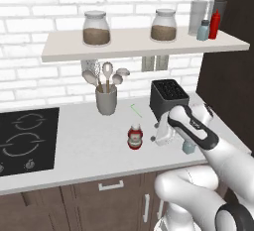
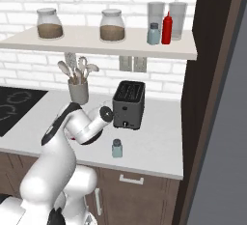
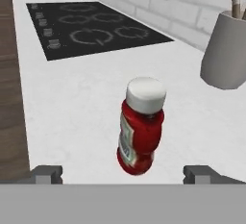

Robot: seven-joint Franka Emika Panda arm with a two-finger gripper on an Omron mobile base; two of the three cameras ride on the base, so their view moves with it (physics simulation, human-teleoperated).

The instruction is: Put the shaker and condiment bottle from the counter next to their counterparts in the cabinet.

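Observation:
The condiment bottle [image 1: 135, 137], dark red with a whitish cap, stands upright on the counter [image 1: 89, 145]. In the hand view the bottle [image 3: 140, 127] is just ahead of my gripper [image 3: 125, 175], which is open, with one fingertip [image 3: 47, 174] on either side of the bottle's base, apart from it. From the left base my gripper [image 1: 158, 139] sits right of the bottle. The shaker [image 2: 116, 147] stands near the counter's front edge, by the toaster. On the cabinet shelf [image 1: 139, 49] stand the red squeeze bottle [image 1: 215, 24] and the twin shaker [image 1: 203, 30].
A black toaster [image 1: 168, 96] stands behind my hand. A grey utensil holder [image 1: 106, 98] is at the wall and the cooktop [image 1: 25, 141] lies to the left. Two jars [image 1: 96, 28] and tall glasses [image 1: 198, 14] share the shelf. A dark brown panel [image 2: 212, 98] bounds the right.

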